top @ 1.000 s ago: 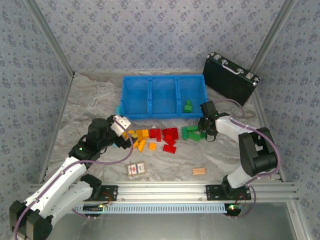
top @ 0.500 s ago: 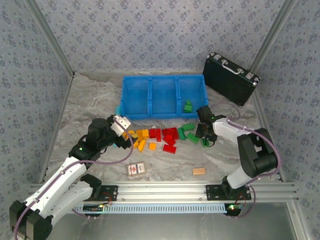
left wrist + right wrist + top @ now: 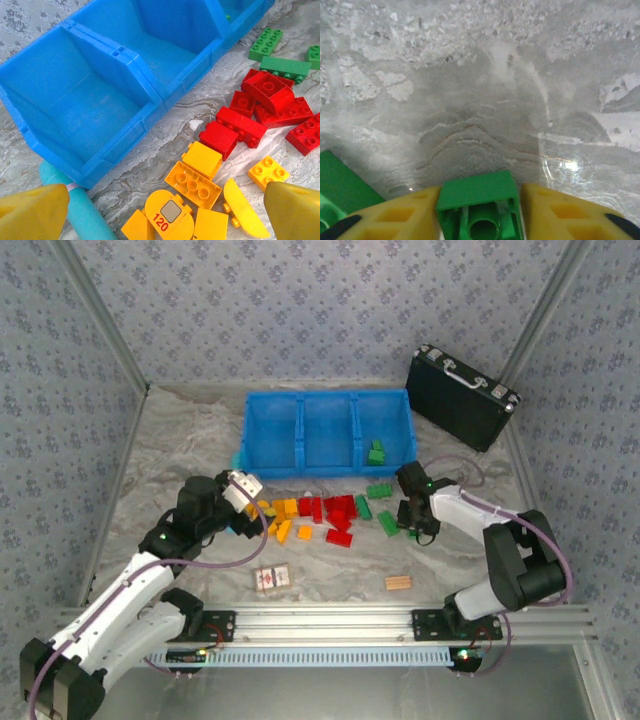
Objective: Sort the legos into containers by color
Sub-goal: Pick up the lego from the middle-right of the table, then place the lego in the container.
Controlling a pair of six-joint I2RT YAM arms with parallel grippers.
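The legos lie in a row in front of the blue tray (image 3: pixel 270 440): orange-yellow ones (image 3: pixel 280 515), red ones (image 3: pixel 335 515) and green ones (image 3: pixel 380 508). Two green bricks (image 3: pixel 376 452) sit in the tray's right container; the left container (image 3: pixel 75 100) and the middle one (image 3: pixel 165 35) hold nothing. My right gripper (image 3: pixel 413 525) is low over the table, right of the green bricks. It is closing on a green brick (image 3: pixel 477 192) between its yellow fingers (image 3: pixel 405 212). My left gripper (image 3: pixel 162 220) hangs open above the orange-yellow bricks (image 3: pixel 192 182), touching none.
A black case (image 3: pixel 460 395) leans at the back right. A tan wooden block (image 3: pixel 398 583) and a small printed box (image 3: pixel 272 579) lie near the front edge. A teal cylinder (image 3: pixel 75 215) lies against the tray's left front corner.
My right gripper slid from the green pile toward the front, closing on a green brick; the green bricks got pushed apart. The left arm has not moved.
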